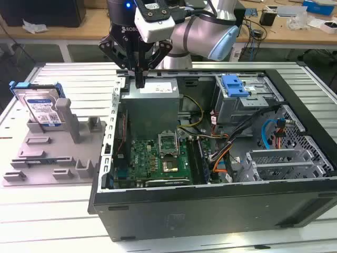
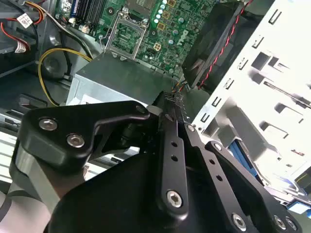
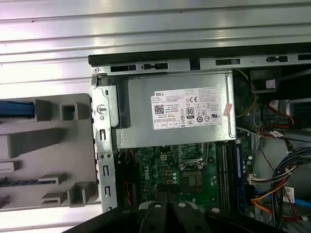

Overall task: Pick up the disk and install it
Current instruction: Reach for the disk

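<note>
Two fingers of the gripper are pressed together with nothing between them, pointing straight down from the black linkage at the end of the grey arm. The tips hang over the far corner of the open computer case, at the exterior view's left, just above the edge of the grey power supply; whether they touch it cannot be told. In the first wrist view the power supply shows its white label from above, with the green circuit board next to it. In the second wrist view a black fan with red and black wires sits against the case wall near the fingertips. Yellow, orange and black wires run through the middle of the case. At its far side, toward the exterior view's right, a metal drive cage carries a bright blue latch. The disk is outside the case and well apart from the gripper, at the exterior view's left. It stands tilted in the grey holder, label facing the camera, blue rails along its sides, with an upright post of the holder just in front of it. Case and holder both rest on a slatted metal table.
</note>
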